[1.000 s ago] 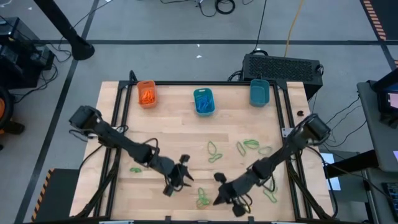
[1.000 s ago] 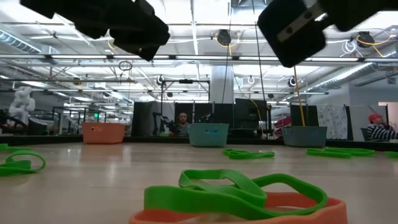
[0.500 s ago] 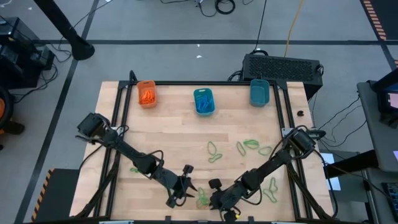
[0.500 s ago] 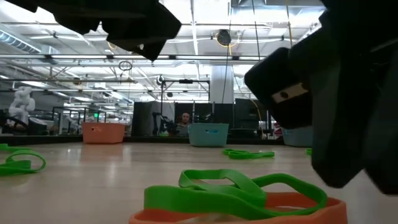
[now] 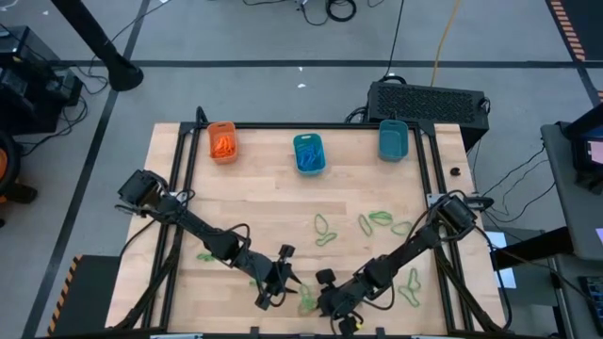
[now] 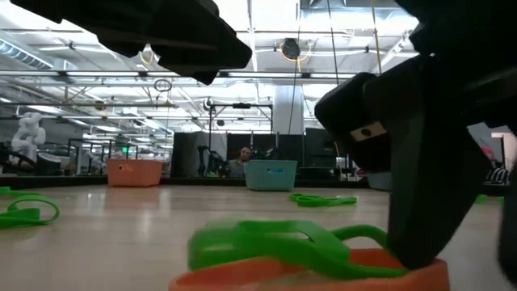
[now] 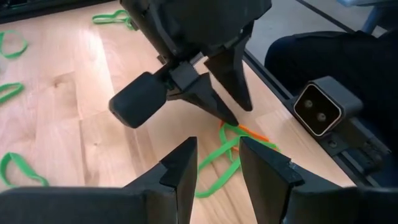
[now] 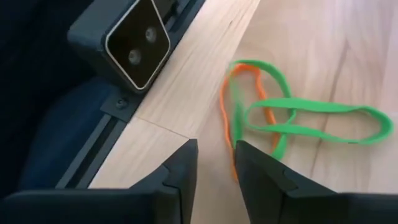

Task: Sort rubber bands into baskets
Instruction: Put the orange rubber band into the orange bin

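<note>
Right wrist view – green rubber bands [image 8: 311, 118] tangled over orange band [image 8: 231, 109] (flat on table); both claws part-open, empty.

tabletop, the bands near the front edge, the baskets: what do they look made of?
Tabletop: light wood, visible grain, looks matte.
Green rubber band and orange rubber band: flat, floppy loops, probably rubber.
Orange basket: likely moulded plastic, going by its uniform colour and rounded corners; finish unclear.

Both arms low at the table's near edge

The left gripper [image 5: 283, 280] and right gripper [image 5: 320, 294] reach inward, facing each other just apart, both tipped down. Each shows its fingers [image 7: 180, 174] parted by a narrow gap, empty.
</note>
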Motion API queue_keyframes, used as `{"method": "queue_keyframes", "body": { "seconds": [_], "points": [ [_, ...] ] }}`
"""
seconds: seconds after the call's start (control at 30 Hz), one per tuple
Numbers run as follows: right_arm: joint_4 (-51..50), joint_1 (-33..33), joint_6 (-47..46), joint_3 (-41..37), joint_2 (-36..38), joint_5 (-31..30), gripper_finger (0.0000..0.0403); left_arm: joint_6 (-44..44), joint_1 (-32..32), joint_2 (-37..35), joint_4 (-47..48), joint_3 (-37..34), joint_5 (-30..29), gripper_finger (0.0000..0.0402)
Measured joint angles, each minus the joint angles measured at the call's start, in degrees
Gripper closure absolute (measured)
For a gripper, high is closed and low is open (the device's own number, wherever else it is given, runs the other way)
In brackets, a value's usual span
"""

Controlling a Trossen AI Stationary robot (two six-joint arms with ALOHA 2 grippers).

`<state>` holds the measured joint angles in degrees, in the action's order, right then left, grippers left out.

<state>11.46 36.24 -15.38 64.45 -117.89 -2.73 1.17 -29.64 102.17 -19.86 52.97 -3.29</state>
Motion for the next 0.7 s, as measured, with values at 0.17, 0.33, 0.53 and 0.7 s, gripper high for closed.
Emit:
{"method": "queue_keyframes", "body": {
  "seconds": [0.17,0.33,0.53,0.7],
  "points": [
    [-0.72,-0.16,0.0,-0.02,0.02,-0.01,0.0306,0.02,-0.11,0.0,0.04,0.0,0.0,0.0274],
    [-0.52,-0.19,-1.05,-1.19,0.11,-0.15,0.032,0.05,-0.11,0.0,1.01,0.0,0.0,0.0274],
    [-0.49,-0.31,-0.18,-1.33,0.13,-0.53,0.0361,1.14,-0.11,0.0,1.33,0.0,0.0,0.0274],
    [-0.27,-1.11,0.61,-1.38,0.22,-0.27,0.0398,1.44,-0.11,0.0,1.4,0.0,0.0,0.0274]
  ]
}}
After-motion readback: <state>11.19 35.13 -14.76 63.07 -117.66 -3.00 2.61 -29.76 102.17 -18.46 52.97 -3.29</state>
